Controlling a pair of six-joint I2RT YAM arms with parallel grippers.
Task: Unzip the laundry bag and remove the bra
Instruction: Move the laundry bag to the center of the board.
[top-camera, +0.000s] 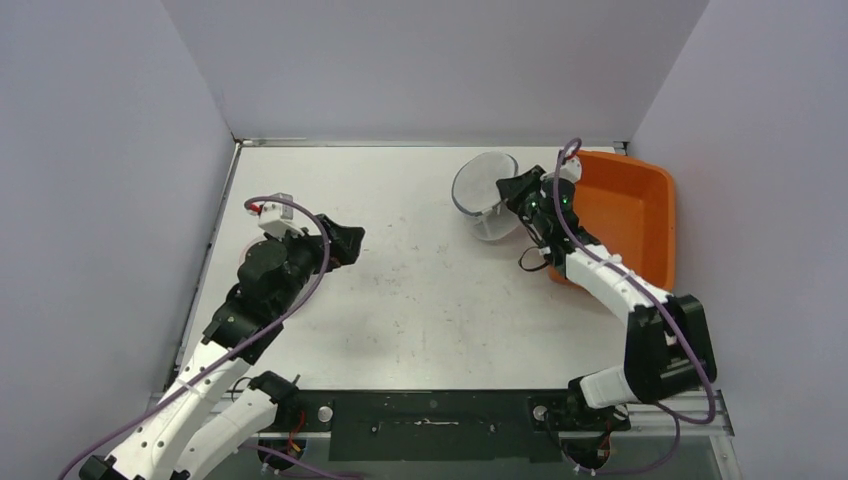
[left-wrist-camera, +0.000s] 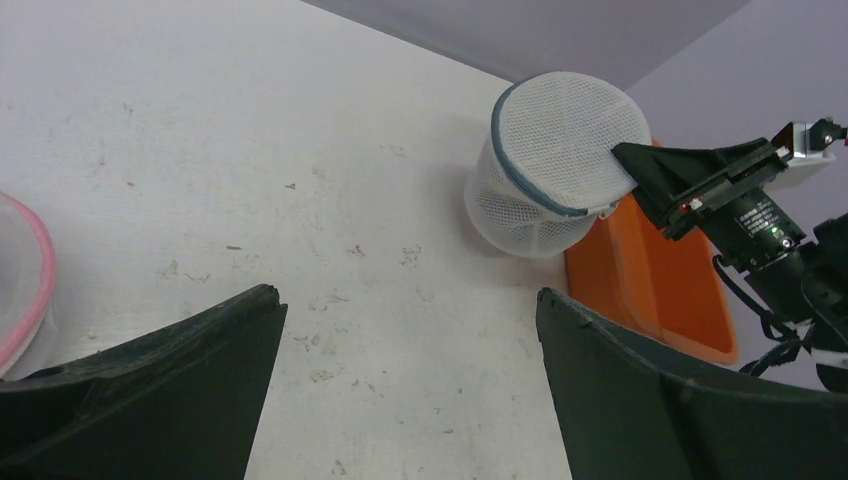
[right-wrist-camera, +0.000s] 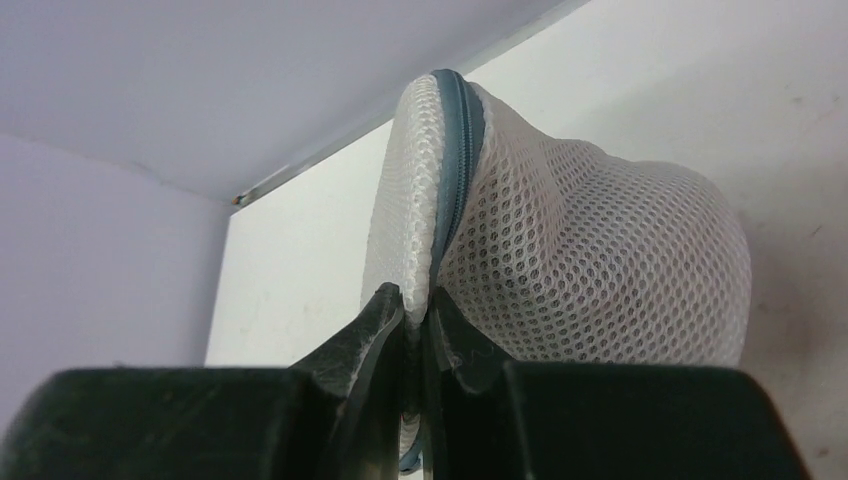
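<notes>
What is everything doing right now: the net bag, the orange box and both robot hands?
laundry bag: tilted, zip looks closed
right fingers: shut, pinching the bag's zip edge
left fingers: wide open, holding nothing
orange bin: upright, looks empty where it shows

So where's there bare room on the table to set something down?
The table is bare across its wide middle, between the open left claw and the laundry bag, and in the far-left corner. Crowded: far right, where the right claw pinches the bag beside the orange bin.
</notes>
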